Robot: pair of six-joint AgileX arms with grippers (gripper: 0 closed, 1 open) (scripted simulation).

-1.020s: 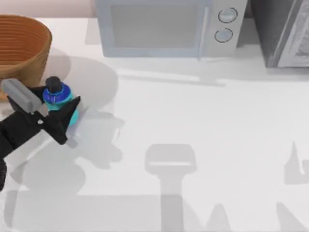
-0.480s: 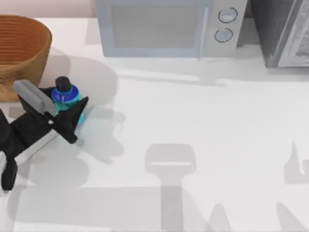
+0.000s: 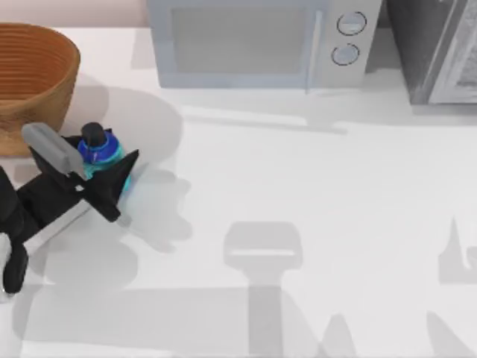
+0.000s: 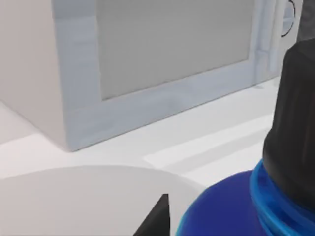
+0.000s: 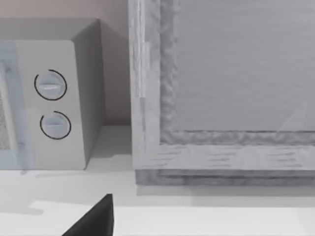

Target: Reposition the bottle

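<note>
White table [image 3: 313, 194] — microwave [image 3: 257, 41] at back; basket [image 3: 33, 71] left; left tool [image 3: 112, 168] clamped on bottle [image 3: 100, 149].

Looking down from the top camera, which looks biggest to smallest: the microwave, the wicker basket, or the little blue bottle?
1. Microwave, largest, though cut off by the top edge.
2. Wicker basket, also cut off at the left edge.
3. Bottle, clearly smallest, partly covered by the left gripper.
</note>
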